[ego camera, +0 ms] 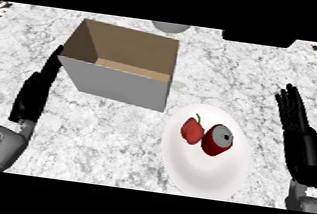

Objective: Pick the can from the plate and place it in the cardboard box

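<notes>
Your right hand stands open at about three o'clock of the view, fingers straight and pointing up the counter, holding nothing and touching nothing. It is well to the right of the white plate, which sits at roughly five o'clock from the view's centre.

The red can stands on its base on the plate's upper half, its grey end facing up and to the right. Pressed against it at nine o'clock is a small red pepper with a green stem; the two look to be touching.

The pick has not begun, by the look of it. For a clean one, bring the right hand in from the can's three o'clock side, where nothing stands in the way, and close the fingers and thumb across the can's round body, not its ends. Keep clear of the pepper, or you may drag it along. Lift straight before carrying.

The cardboard box stands open-topped at about eleven o'clock of the plate, so clear its near wall on the way over.

Your left hand is also open and idle, fingers straight, just beside the box's left wall at nine o'clock.
</notes>
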`<state>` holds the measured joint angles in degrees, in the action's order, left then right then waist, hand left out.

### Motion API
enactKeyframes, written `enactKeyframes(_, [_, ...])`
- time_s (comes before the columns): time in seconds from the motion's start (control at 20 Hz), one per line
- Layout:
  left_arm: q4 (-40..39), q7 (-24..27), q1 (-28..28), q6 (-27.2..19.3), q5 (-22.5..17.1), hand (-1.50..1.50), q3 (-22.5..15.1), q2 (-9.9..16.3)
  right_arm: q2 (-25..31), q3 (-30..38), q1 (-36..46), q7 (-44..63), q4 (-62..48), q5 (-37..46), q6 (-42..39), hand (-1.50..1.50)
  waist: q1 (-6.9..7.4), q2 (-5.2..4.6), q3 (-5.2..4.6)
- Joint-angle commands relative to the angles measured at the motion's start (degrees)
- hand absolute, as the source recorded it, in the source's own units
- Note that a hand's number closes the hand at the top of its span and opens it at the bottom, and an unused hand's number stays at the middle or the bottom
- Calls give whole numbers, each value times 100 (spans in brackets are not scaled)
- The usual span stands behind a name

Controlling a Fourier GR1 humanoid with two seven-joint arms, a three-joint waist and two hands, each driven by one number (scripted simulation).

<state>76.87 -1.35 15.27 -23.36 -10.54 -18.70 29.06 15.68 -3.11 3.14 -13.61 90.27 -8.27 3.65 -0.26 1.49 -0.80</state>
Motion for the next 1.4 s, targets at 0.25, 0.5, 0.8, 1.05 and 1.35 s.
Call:
enactKeyframes(0.25, [-392, 103, -717, -43, 310, 0, 833, 1040, -216, -136, -257, 852, 229, -559, -339, -150, 73, -145, 78])
enactKeyframes(0.5, [-637, 67, -593, 124, 157, 0, 793, 664, 632, -818, -650, -295, -764, 1990, 199, -150, 33, -170, 82])
enactKeyframes(0.8, [-680, 91, -706, 317, 302, 0, 798, 649, 539, -74, -749, -2401, -1381, 530, -955, -150, 9, -162, 86])
enactKeyframes(1.05, [-407, 114, -961, 307, 291, 0, 1010, 680, 1259, -220, -462, -1313, -726, 1844, -331, -150, 45, -139, 72])
enactKeyframes(1.35, [-357, -73, -813, 284, 403, 0, 1000, 611, 2191, -582, 152, -290, -782, 2524, -1285, -150, 81, -146, 74])
